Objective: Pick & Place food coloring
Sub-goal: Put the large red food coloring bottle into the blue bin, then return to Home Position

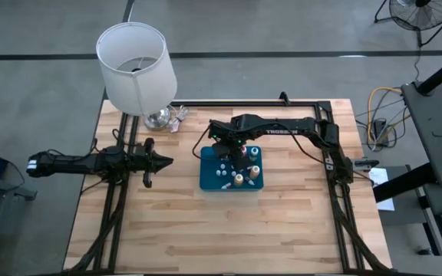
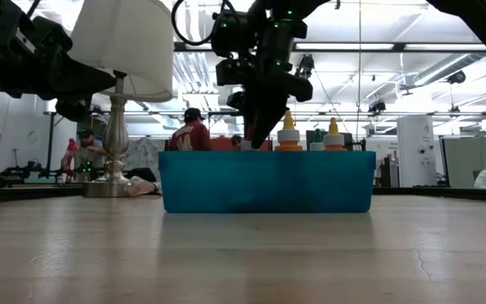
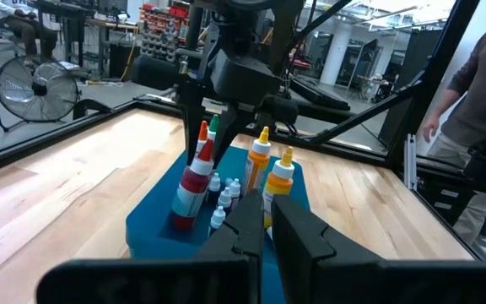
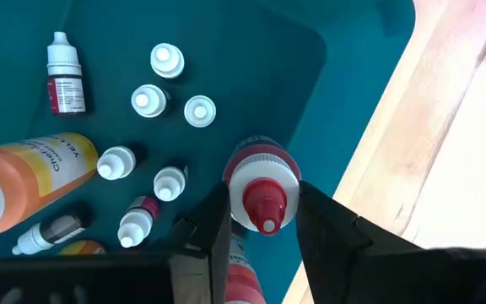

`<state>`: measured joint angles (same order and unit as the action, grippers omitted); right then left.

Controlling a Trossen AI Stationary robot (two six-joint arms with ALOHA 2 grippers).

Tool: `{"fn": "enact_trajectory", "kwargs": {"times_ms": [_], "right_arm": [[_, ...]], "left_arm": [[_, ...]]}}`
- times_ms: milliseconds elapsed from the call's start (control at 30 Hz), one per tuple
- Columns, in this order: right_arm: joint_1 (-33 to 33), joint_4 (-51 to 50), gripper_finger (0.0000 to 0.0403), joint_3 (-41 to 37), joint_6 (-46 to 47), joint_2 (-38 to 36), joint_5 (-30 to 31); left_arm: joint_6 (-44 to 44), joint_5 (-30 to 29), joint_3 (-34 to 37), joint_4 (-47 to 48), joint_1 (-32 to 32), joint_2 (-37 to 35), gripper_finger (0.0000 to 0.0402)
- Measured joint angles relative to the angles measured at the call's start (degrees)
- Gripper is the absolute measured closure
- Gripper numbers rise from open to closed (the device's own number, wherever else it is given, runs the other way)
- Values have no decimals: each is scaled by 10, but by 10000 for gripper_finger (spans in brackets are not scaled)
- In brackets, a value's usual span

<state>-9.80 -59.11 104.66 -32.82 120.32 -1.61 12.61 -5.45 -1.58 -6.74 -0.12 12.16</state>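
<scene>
Bottles are the business here, and nearly all stand or lie in the blue tray (image 1: 206, 182) at table centre. By size: the lamp (image 1: 135, 67) stands at eleven o'clock of the tray, clear of both arms' reach paths. The tray walls keep the bottles from rolling off. Inside, the tall orange-capped bottles (image 1: 255, 156) stand toward three o'clock. The right gripper (image 4: 262, 221) hangs over the tray's twelve o'clock side, fingers pinching a red-capped bottle (image 4: 261, 186) upright just below its cap, likely so it sets down standing. Tiny white-capped droppers (image 4: 151, 100) cluster upright beside it, a couple lying flat. The left gripper (image 1: 149, 161) waits at nine o'clock, fingers pressed together, empty.
</scene>
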Motion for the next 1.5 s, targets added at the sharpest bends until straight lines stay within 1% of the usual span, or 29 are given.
{"fn": "enact_trajectory", "kwargs": {"times_ms": [67,233,300,400,667,1000,1267,1367,1500], "right_arm": [[0,0,290,0,0,0,-1],[0,2,230,0,1,0,-2],[0,2,215,0,1,0,-2],[0,2,202,0,1,0,-2],[0,0,197,9,3,-7,-2],[0,-7,195,45,5,-21,1],[0,-10,195,73,32,-88,1],[-2,-7,195,64,55,-126,-1],[-2,-2,203,39,113,-175,-2]], "left_arm": [[0,0,0,0,0,0,400],[0,0,0,0,0,0,400],[0,0,0,0,0,0,400],[0,0,0,0,0,0,400],[0,0,0,0,0,0,400],[0,0,0,0,0,0,400],[0,0,0,0,0,0,400],[0,0,0,0,0,0,400],[0,0,0,-1,0,0,400]]}}
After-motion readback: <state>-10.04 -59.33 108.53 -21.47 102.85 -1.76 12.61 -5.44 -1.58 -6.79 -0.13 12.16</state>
